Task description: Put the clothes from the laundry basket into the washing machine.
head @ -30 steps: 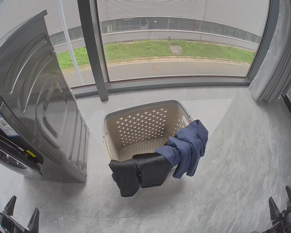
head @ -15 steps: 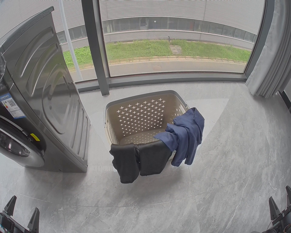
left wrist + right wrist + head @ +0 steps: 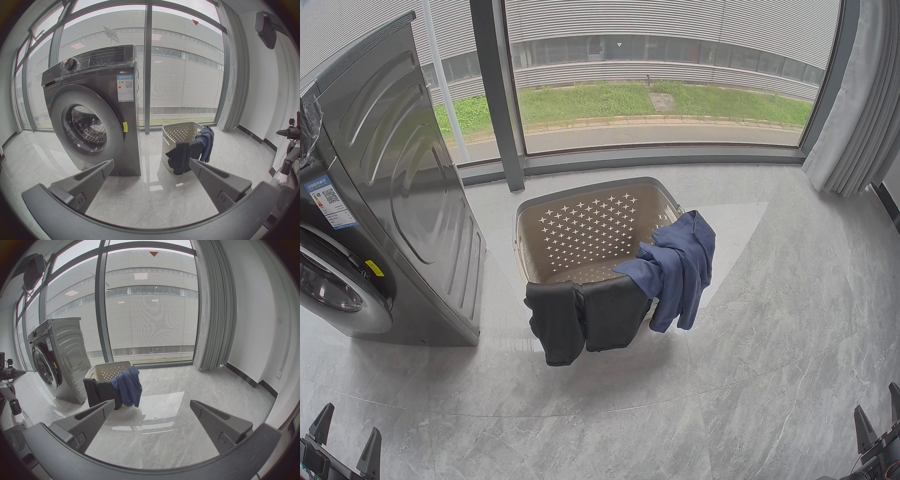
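Left jaws stand wide, holding nothing: two dark, wedge-shaped fingers (image 3: 90, 176) with ridged pads at the tips, high over the floor (image 3: 737, 375). Right jaws are the same, wide and bare, their fingers (image 3: 218, 421) just as blunt and matte. The floor is glossy grey stone-look tile with pale veins.

Ahead of me, between the two jaws and well apart from both, sits the basket (image 3: 587, 231). It is a beige plastic tub with rounded corners, a grey rim and walls punched with small star-shaped holes. A black cloth (image 3: 581, 319) hangs over the rim nearest the jaws in two flat, limp folds that drop down the outer wall. A blue cloth (image 3: 675, 269), soft and creased, drapes over the corner towards the right jaws. It touches the black one where they meet on the rim.

The washer (image 3: 93, 125) stands ahead of the left jaws, just beside the basket on its far side from the right jaws. It is a dark grey metal box with pressed curves in its side panel and a round door (image 3: 84, 128) with a glass porthole. Crinkled clear film (image 3: 103, 62) covers its top panel.

Beyond both are a tall window (image 3: 662, 81) and a pleated pale curtain (image 3: 856, 125).
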